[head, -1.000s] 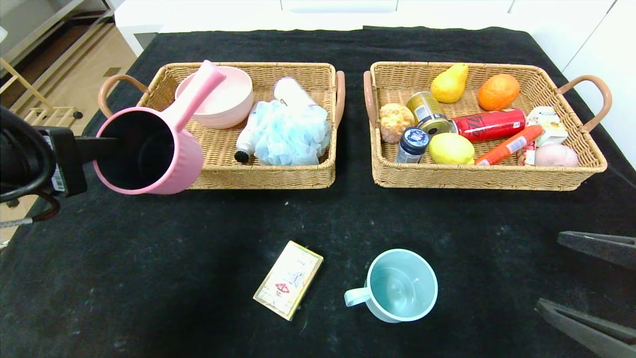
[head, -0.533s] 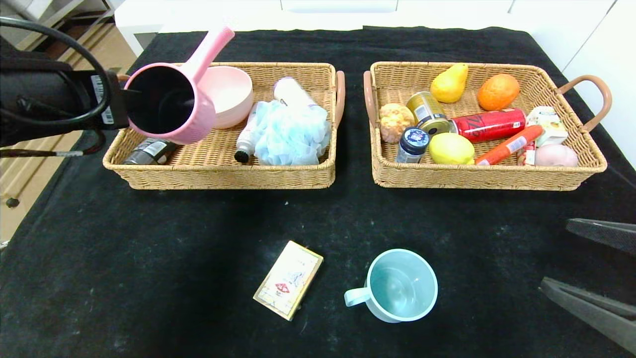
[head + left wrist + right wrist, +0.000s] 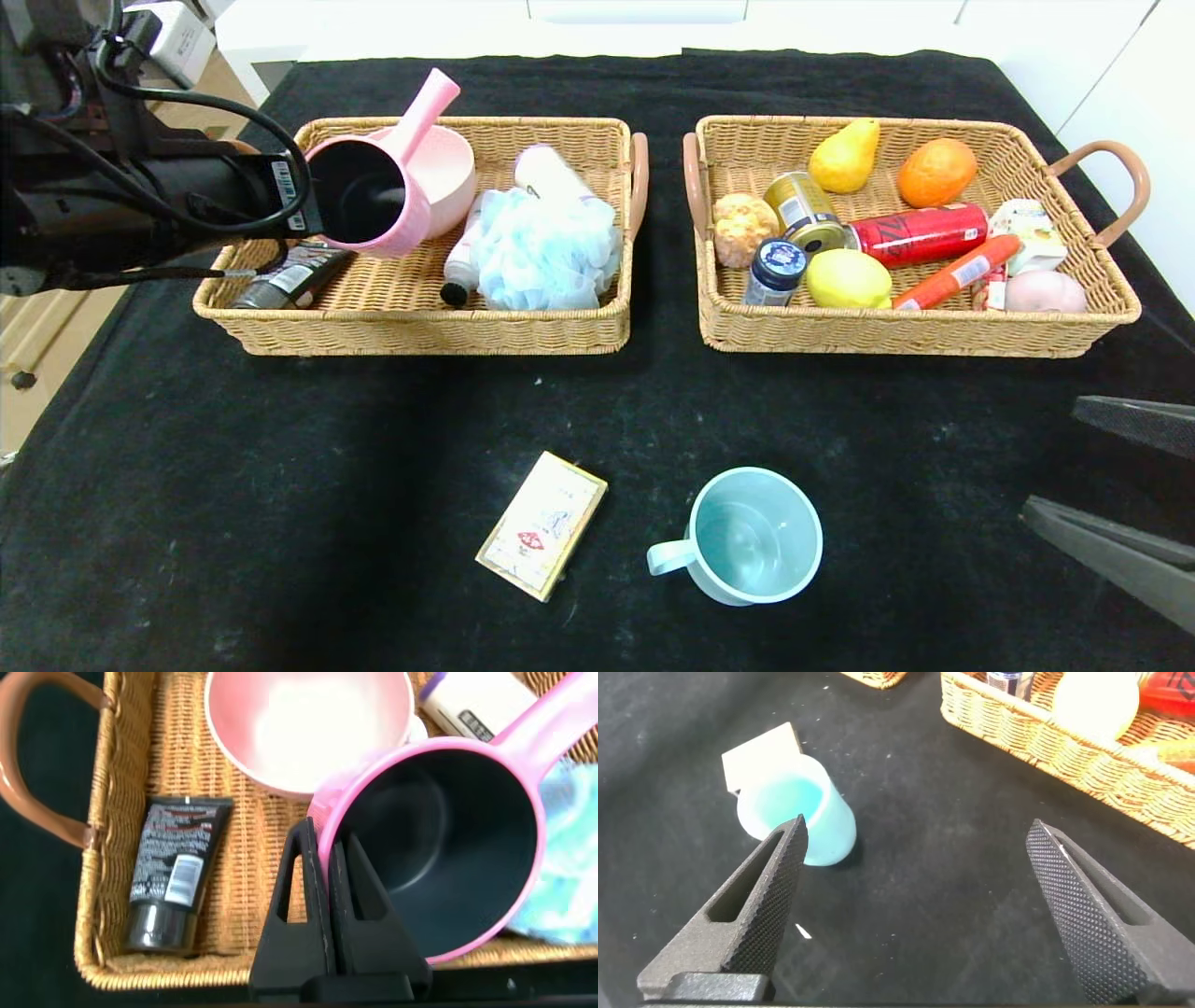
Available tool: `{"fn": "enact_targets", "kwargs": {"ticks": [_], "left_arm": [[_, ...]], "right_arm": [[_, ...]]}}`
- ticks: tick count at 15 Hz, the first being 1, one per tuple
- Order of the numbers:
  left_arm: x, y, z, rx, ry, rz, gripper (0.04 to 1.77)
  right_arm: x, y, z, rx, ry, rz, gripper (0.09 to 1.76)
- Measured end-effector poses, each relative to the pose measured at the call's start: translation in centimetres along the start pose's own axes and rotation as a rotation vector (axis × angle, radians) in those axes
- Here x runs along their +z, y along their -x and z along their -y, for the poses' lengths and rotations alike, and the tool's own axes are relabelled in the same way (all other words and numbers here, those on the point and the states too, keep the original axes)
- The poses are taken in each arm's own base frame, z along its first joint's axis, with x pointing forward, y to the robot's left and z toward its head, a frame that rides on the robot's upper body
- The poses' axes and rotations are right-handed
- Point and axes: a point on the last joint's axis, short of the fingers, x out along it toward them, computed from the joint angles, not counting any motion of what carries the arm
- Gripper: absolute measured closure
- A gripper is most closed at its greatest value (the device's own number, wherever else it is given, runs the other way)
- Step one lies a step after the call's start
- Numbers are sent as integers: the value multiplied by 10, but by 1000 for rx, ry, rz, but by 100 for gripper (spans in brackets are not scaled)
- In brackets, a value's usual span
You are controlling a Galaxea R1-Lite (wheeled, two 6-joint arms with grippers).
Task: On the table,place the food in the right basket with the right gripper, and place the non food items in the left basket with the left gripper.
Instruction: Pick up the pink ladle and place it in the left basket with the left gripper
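My left gripper [image 3: 313,201] is shut on the rim of the pink pan [image 3: 369,196], one jaw inside and one outside. It holds the pan over the left basket [image 3: 420,329], next to the pink bowl. The wrist view shows the same grip [image 3: 327,845] on the pan [image 3: 448,840]. The beige box [image 3: 541,525] and the blue mug [image 3: 754,535] lie on the table [image 3: 280,467] in front. My right gripper [image 3: 1050,459] hangs open and empty at the right edge, beside the mug [image 3: 799,817]. Lemon [image 3: 848,278], gold can [image 3: 803,210] and sausage [image 3: 957,271] lie in the right basket [image 3: 915,333].
The left basket also holds a pink bowl [image 3: 443,173], a blue bath puff [image 3: 546,247], a white bottle and a black tube [image 3: 173,873]. A pear, an orange, a red can and a small jar crowd the right basket.
The left gripper has carried the pink pan from the basket's front left corner inward, over the basket beside the bowl. The right gripper has barely shifted.
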Motion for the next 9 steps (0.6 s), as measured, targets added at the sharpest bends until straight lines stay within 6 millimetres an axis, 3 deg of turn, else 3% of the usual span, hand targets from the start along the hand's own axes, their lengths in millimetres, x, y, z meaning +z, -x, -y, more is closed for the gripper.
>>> {"fn": "enact_targets", "kwargs": {"ticks": [3,6,9], "left_arm": [[-4,-9,-1,6,0,4,162],[-6,-12,-1,9,1,-3,114],[-7,-11,0,8,1,-7,81]], "right_arm": [[0,0,1,-14,0,-1,14],[0,0,1,-6,0,0,14],[0,0,1,-6,0,0,14]]}}
